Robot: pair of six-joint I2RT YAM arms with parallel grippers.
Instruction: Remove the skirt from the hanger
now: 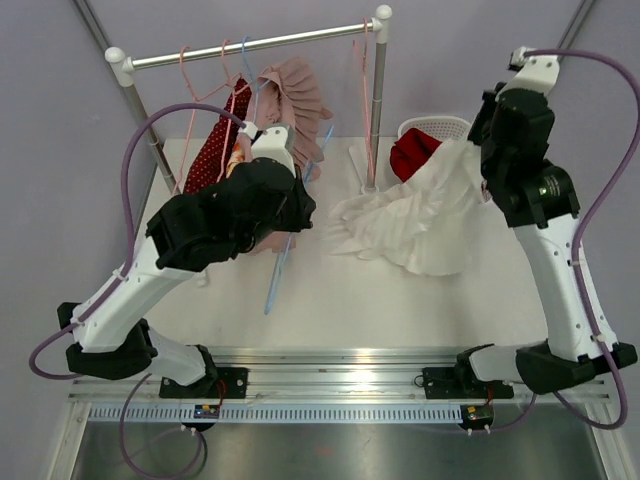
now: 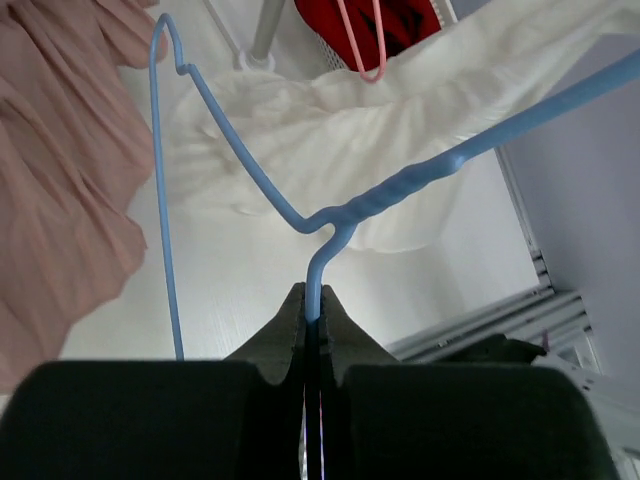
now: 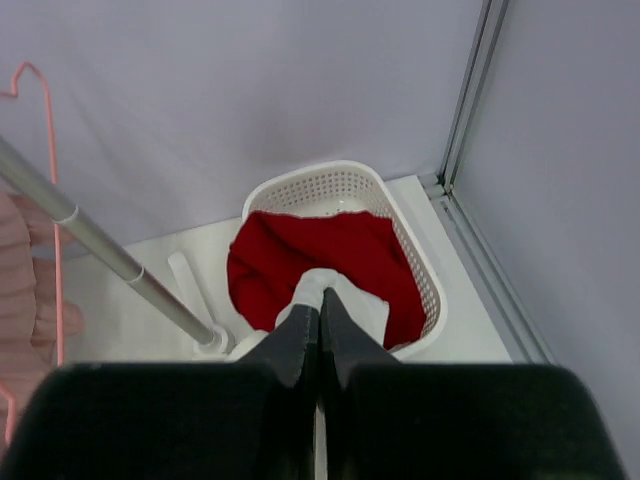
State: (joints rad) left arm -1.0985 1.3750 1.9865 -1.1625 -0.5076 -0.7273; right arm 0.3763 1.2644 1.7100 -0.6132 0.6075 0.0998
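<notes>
My left gripper is shut on the neck of a blue wire hanger, which slants down over the table in the top view. The hanger's wire looks bare. The white skirt hangs from my right gripper, which is shut on a bunch of its cloth above the basket. The skirt's lower part spreads on the table beyond the hanger. In the top view my right gripper is mostly hidden by its arm.
A white basket holding a red garment stands at the back right. The clothes rack rail carries a pink pleated skirt, a red dotted garment and pink hangers. The rack's post stands beside the basket.
</notes>
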